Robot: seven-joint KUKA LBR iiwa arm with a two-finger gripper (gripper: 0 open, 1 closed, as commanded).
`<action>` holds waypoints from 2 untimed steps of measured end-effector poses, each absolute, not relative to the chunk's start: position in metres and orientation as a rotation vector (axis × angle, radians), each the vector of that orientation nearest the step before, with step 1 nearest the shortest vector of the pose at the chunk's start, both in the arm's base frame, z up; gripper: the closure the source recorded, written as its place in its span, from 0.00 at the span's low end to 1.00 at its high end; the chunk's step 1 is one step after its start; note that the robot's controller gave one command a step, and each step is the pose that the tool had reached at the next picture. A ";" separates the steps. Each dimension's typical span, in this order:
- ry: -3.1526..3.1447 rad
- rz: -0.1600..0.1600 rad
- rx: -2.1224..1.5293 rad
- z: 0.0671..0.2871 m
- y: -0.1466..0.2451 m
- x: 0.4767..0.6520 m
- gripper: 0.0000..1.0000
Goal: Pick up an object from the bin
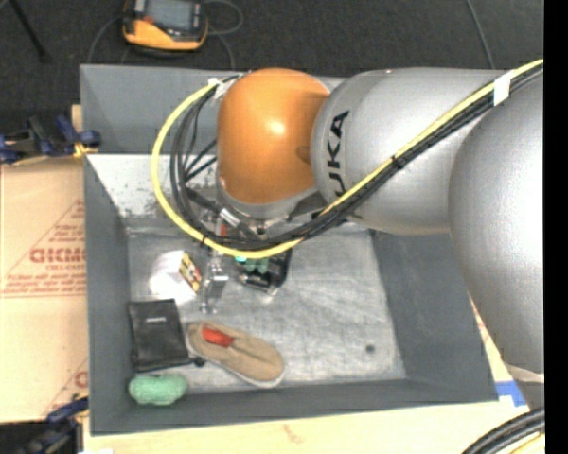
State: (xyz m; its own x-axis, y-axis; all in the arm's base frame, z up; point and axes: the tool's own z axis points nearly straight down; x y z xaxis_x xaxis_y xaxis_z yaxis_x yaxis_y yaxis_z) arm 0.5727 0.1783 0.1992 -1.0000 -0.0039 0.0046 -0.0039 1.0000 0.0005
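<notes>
The arm reaches low into the bin. Its claw hangs just above a tan slipper, near a black case. Whether the claw is open or closed, I cannot tell. Nothing looks lifted yet, so the grab is still to do.

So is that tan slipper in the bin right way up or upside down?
Right way up, it seems: the tan slipper lies flat with its opening facing up, and something red shows inside at one end.
</notes>
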 end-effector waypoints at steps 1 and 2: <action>-3.145 -0.003 0.001 0.204 0.178 0.575 0.00; -3.134 -0.002 -0.248 0.090 0.131 0.556 1.00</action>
State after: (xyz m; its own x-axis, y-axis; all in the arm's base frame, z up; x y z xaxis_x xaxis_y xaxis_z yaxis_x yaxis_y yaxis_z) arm 0.5560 0.1306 0.0903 -0.9876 0.1572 -0.0022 0.1572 0.9876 0.0015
